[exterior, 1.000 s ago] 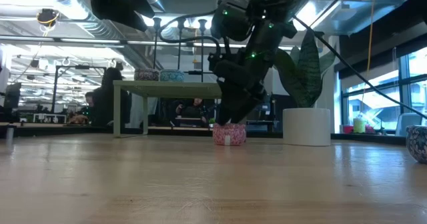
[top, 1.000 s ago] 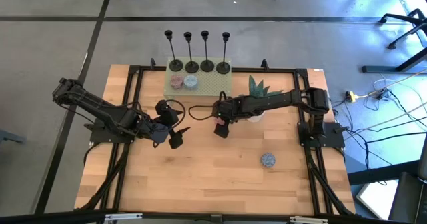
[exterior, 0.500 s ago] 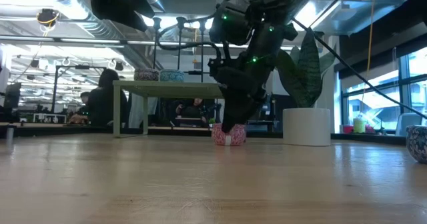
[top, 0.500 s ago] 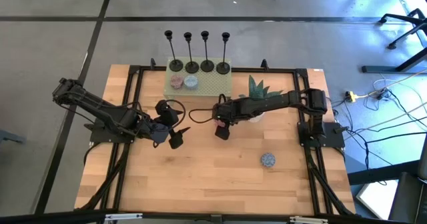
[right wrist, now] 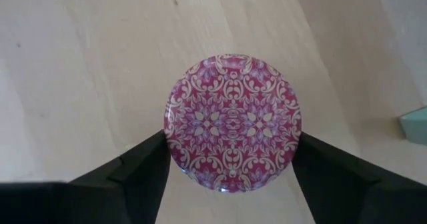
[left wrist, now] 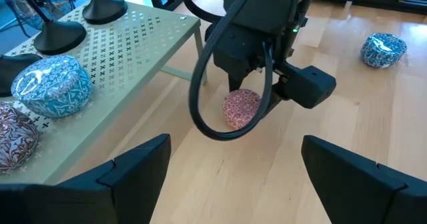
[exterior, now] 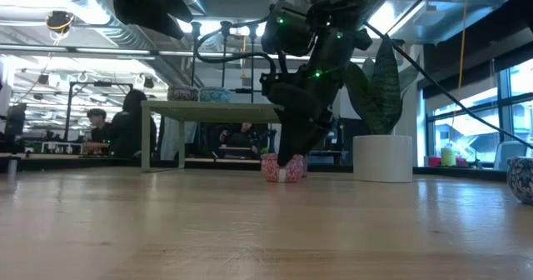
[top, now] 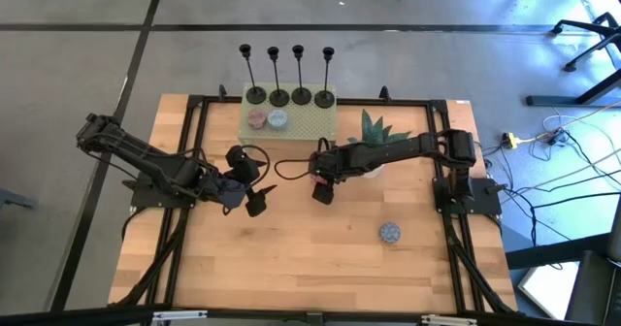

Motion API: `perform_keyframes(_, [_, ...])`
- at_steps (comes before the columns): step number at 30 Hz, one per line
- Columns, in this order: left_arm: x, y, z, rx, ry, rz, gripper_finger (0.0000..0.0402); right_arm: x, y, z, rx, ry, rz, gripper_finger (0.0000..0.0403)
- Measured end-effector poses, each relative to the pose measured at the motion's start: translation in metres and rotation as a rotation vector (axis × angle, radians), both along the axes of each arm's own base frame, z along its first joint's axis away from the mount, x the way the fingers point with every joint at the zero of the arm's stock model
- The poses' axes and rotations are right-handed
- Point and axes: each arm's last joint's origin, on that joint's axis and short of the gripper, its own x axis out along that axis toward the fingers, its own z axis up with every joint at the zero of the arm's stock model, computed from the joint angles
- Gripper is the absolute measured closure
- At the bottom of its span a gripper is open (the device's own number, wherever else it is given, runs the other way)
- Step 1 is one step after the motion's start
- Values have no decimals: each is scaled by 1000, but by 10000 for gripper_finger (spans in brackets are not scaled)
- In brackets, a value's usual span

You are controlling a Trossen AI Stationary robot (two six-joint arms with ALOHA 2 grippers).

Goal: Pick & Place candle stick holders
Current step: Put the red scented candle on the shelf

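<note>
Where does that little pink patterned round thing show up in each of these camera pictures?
High view: mid-table, almost wholly hidden under the right gripper.
Low view: the pink patterned tin sits on the tabletop at centre, below the right gripper.
Left wrist view: at centre, beneath the right arm's gripper.
Right wrist view: fills the middle, between that arm's two dark fingers.
Shared landmark: the pale green perforated stand, beside it.

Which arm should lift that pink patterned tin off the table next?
Right. The right gripper already has its fingers on both sides of the pink tin; the left gripper sits apart, open.
</note>
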Motion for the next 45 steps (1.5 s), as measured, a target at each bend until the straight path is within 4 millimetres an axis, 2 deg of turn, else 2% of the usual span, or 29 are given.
perform_keyframes(7, [0,0,0,0,0,0,66,0,16,2,55,-7,31,117])
perform_keyframes(10, [0,0,0,0,0,0,66,-1,26,10,57,-13,54,117])
perform_keyframes(16, [0,0,0,0,0,0,66,6,39,50,-10,-79,76,119])
perform_keyframes(21, [0,0,0,0,0,0,66,9,38,94,-210,-79,39,119])
perform_keyframes(25, [0,0,0,0,0,0,66,18,25,123,-337,-161,1,119])
perform_keyframes(28, [0,0,0,0,0,0,66,25,9,135,-362,-226,-22,120])
perform_keyframes(37, [0,0,0,0,0,0,66,30,-49,136,-417,-299,-129,120])
perform_keyframes(45, [0,0,0,6,3,-4,66,29,-77,139,-350,-359,-129,120])
